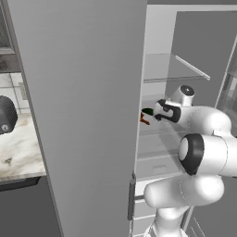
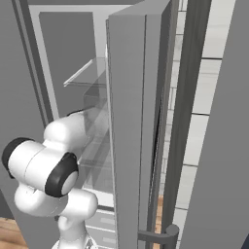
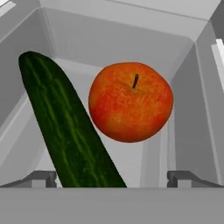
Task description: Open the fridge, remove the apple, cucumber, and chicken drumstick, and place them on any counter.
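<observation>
cucumber [image 3: 65, 127] lies diagonal along the fridge [image 1: 83, 115] shelf's left side | apple [image 3: 131, 101] just right of it, near the back wall, stem up | gripper [image 3: 112, 179] spread wide, holding nothing, fingertips [image 3: 41, 178] flanking both

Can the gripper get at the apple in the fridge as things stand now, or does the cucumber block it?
Probably yes. The gripper is open inside the fridge, and the apple lies ahead between its fingertips with nothing in front. The cucumber lies beside the apple on one side and crowds that finger's path.
</observation>
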Robot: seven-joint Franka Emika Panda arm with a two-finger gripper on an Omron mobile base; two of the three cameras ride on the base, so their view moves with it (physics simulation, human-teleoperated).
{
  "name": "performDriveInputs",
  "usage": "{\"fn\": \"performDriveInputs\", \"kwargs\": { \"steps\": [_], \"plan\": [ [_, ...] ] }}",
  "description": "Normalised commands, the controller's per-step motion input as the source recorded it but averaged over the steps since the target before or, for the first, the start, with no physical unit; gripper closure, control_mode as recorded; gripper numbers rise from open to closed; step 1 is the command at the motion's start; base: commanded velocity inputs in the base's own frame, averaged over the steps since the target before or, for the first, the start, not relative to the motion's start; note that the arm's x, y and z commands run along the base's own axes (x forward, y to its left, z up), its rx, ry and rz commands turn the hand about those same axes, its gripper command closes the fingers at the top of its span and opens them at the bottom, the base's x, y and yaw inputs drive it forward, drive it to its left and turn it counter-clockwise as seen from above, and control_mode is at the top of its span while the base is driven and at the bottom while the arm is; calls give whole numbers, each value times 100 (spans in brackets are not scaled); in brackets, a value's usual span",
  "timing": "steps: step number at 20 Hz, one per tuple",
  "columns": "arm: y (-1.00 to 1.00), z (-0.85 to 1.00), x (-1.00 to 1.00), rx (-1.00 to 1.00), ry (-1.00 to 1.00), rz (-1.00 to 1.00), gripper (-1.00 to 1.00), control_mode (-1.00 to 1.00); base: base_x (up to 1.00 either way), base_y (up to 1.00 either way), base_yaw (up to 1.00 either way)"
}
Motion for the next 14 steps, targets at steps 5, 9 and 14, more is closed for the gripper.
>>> {"fn": "performDriveInputs", "kwargs": {
  "steps": [5, 9, 14],
  "plan": [
    [0, -20, 17, 0, 1, 1, -100, -100, 0, 0, 0],
    [6, -28, 3, 0, 0, 2, 100, -100, 0, 0, 0],
    [1, -12, 0, 0, 1, 0, 100, -100, 0, 0, 0]
  ]
}}
